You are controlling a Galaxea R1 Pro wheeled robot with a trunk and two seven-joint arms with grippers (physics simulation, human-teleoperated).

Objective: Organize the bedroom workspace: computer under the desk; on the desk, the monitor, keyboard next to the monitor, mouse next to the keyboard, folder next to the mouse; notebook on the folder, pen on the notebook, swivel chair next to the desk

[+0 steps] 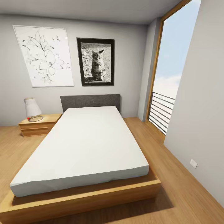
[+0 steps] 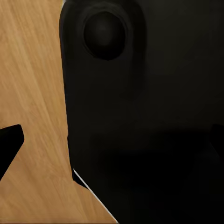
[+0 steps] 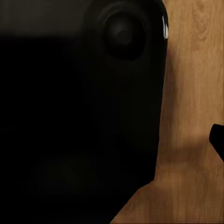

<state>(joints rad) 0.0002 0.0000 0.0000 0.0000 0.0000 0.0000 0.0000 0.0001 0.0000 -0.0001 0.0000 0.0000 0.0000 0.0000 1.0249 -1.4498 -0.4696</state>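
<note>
White bed [image 1: 84, 146] ahead on wooden floor [image 1: 174, 174].

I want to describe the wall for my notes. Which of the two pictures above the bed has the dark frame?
The cat photo, the smaller one nearer the window. Its frame is black, while the flower drawing beside it is white with only a thin pale edge.

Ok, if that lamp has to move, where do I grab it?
Probably low on the lamp, below the shade, coming from the bed side: the shade flares wide, and the wall is close behind the nightstand.
</note>
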